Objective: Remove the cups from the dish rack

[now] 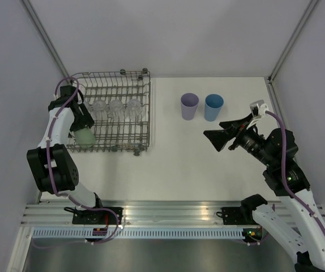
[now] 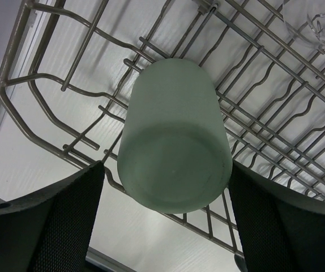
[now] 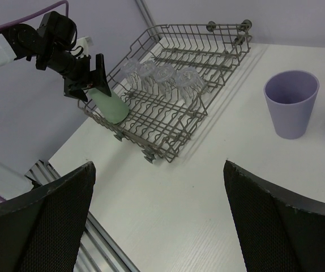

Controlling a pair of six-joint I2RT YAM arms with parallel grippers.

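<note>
Green cup [image 1: 85, 137]: upside down, lower-left corner of the dish rack [image 1: 149, 113].
Left fingers [image 2: 55, 226]: apart, flanking that cup.
Clear cups [image 1: 116, 107]: row inside rack.
Lilac cup [image 1: 189, 106], blue cup [image 1: 213, 106]: upright on worktop [image 1: 208, 170], centre-right.
Right fingers [image 3: 276, 221]: wide apart, empty, at frame right.

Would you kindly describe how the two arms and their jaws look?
Both the left arm and right arm have white links, black joints and a purple cable running alongside. The jaws are black, broad and flat, with finely textured inner faces.
</note>
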